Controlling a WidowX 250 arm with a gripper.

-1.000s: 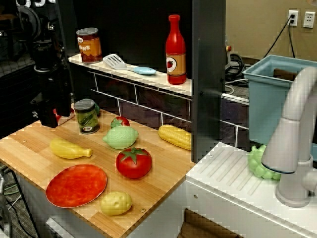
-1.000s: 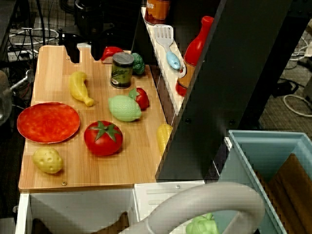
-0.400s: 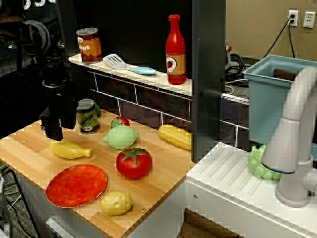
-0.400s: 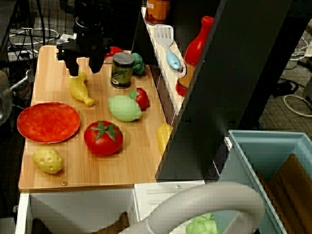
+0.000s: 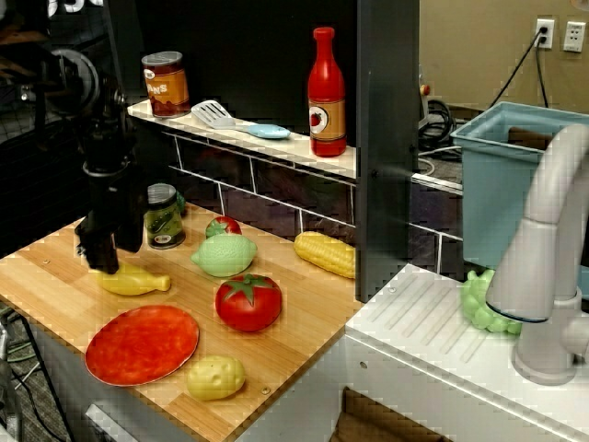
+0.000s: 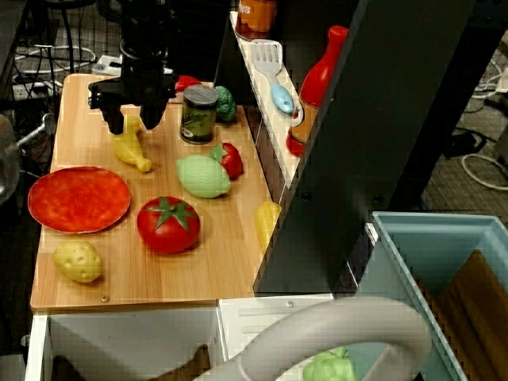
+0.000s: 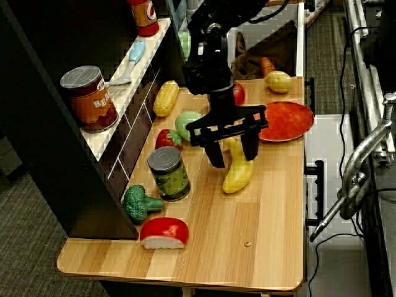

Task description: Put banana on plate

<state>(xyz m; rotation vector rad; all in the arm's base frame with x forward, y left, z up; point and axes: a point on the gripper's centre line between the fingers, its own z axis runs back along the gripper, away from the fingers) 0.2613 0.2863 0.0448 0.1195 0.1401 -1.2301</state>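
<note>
Banana (image 6: pixel 131 147) lies on the wooden board (image 6: pixel 214 262), just beyond the red plate (image 6: pixel 78 198) and apart from it. Over its thick end the black gripper (image 7: pixel 232 151) stands spread, one finger on each side, not clamped. Rightward sit a green can (image 6: pixel 198 113) and tomato (image 6: pixel 167 225).

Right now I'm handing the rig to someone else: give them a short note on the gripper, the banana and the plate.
Gripper: open, fingers astride the fat end of the banana, not closed on it.
Banana: lying flat on the wooden board, between the green can and the plate.
Plate: bare, apart from the banana.
Done: approach only.
Left: close, lift, carry to the plate, release.
</note>
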